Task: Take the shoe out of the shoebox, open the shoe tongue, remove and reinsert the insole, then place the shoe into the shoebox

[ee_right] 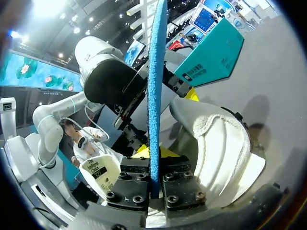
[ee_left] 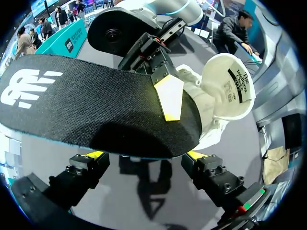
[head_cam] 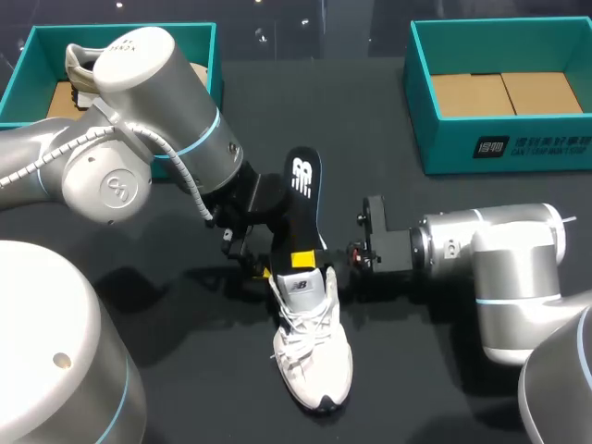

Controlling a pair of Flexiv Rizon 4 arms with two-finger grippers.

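Teal shoeboxes come first, two of them, both well beyond the pincers at the table's far edge. One shoebox lies behind my left arm and holds a second shoe. The other shoebox lies beyond my right arm and shows only its brown cardboard floor.

That makes two shoes. The one in work, a white shoe, lies on the dark table with its heel just beside both pincers and its toe pointing away from them towards the robot. Its tongue is folded back, probably to leave the mouth wide for the insole.

One insole, black on top and blue along the edge, is out of the shoe. The right pincer is clamped on it near one end, a finger on each face. This holds it black side up, running from the shoe's mouth away towards the far side. Held by that end, it seems set to be steered back into the shoe, so I judge the task to be between removing and reinserting.

The left pincer sits just beside the heel, its fingers spread wide and gripping nothing, the insole just ahead of them. From there it could probably steady the shoe or guide the insole.
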